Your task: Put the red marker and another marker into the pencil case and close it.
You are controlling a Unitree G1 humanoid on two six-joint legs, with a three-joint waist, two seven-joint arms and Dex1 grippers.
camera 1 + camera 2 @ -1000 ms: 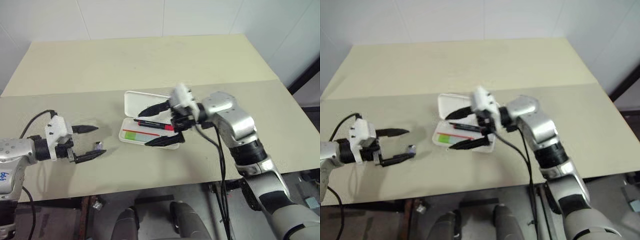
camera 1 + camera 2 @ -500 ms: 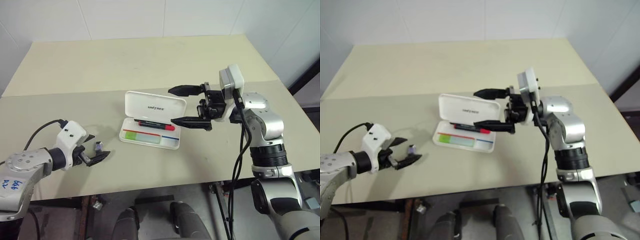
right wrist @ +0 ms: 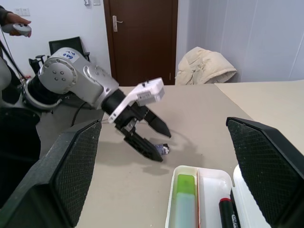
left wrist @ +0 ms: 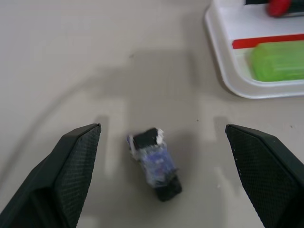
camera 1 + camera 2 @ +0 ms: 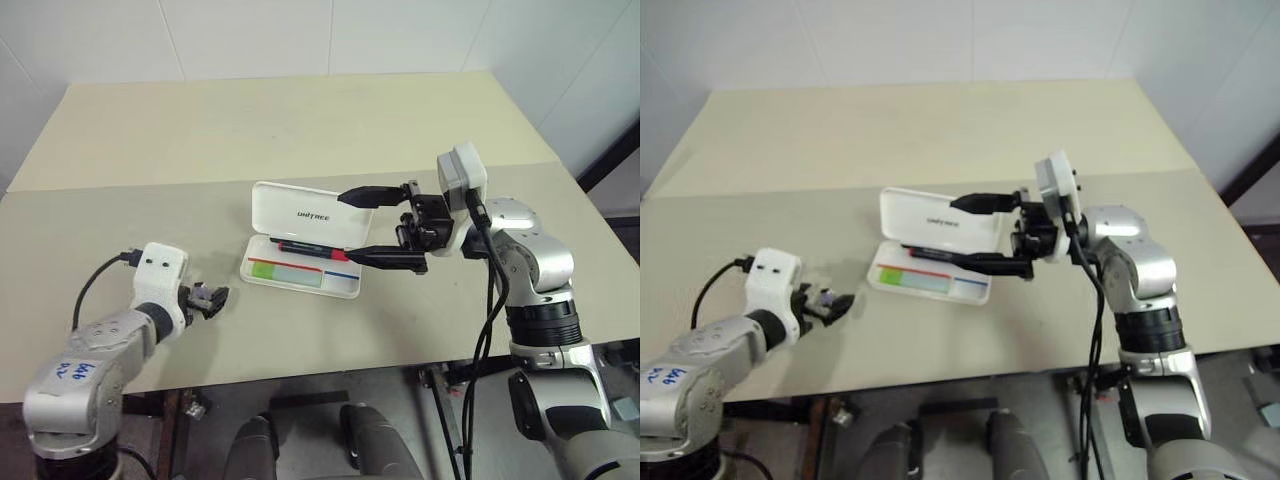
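Case [image 5: 300, 245] open on tabletop [image 5: 420, 130], red marker [image 5: 310, 249] and green marker [image 5: 285, 271] inside. Light, stiff, probably slick plastic; best pushed at lid's free edge. Right hand [image 5: 372, 226] spread wide, level beside lid. Left hand [image 4: 161, 175] spread, angled down over small dark scrap [image 4: 154, 164].

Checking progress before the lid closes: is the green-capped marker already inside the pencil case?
Yes, the green-capped marker lies in the open pencil case beside the red marker.

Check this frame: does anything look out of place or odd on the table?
One stray item: a small black-and-bluish crumpled object lies on the beige table, apart from the white plastic pencil case, in front of the open left gripper. What it is cannot be told.
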